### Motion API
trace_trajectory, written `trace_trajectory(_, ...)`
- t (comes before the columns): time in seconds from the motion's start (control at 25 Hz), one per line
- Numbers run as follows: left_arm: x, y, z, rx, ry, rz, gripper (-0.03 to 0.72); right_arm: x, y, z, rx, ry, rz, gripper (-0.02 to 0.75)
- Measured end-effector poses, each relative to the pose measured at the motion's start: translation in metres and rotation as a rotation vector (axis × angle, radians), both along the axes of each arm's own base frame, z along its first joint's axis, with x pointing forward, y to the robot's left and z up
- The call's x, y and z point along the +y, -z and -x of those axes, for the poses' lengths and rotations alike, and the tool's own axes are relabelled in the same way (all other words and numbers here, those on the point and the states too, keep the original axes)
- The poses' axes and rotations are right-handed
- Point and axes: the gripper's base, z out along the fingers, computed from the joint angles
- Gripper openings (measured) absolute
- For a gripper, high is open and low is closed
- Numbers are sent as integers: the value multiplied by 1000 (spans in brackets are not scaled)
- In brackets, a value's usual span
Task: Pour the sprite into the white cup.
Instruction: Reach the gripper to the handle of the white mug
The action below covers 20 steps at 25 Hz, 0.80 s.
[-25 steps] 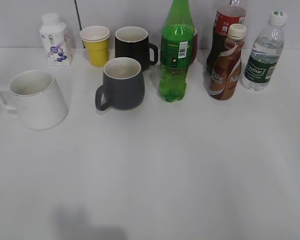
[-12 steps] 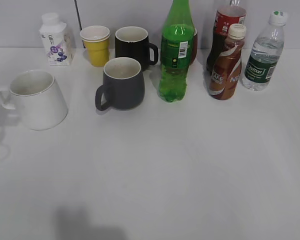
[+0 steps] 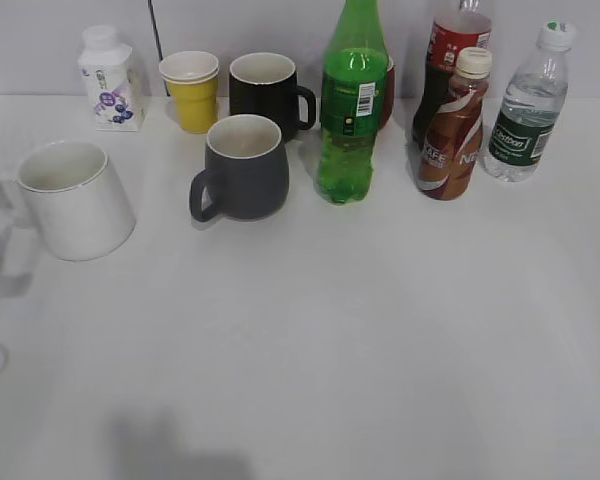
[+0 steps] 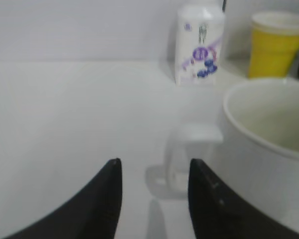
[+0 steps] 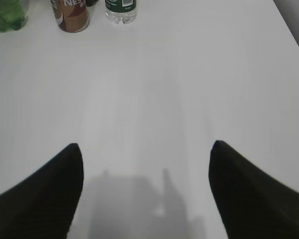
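Sprite: tall translucent green bottle, long neck running out the top of the exterior view, green label with white barcode patch. Stands upright at the back of the table, centre-right. Nothing is touching it. Only its green base shows in my right wrist view, top-left corner.

White cup: big white mug, wider at the base, thin dark line round the rim, looks empty, upright at the left side, handle pointing left. It stands well apart from the sprite.

Between them: dark grey mug, handle to the left, just beside the sprite's left. Behind it a black mug and a small yellow cup with white rim. Small white carton with purple print at the back left.

Right of the sprite: brown coffee bottle with cream cap, a dark red-labelled bottle behind it, clear water bottle far right. All close-packed, the coffee bottle nearest.

My left gripper: fingers narrowly apart, holding nothing, low over the table, lined up on the cup handle but not touching it. In the exterior view only a dark sliver shows at the left edge by the cup.

My right gripper: fingers spread wide, empty, over bare table well short of the bottles.
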Motion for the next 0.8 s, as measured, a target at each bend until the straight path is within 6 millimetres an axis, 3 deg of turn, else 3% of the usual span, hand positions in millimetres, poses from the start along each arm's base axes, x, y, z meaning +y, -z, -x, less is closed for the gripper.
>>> trace_trajectory(0.32,-7,33,-20,66,68,-22,340,0,0,0,0,0,0,587)
trace_trajectory(0.64,-9,37,-45,45,72,-21,336,0,0,0,0,0,0,587)
trace_trajectory(0.8,-11,40,-55,37,79,-23,300,0,0,0,0,0,0,587)
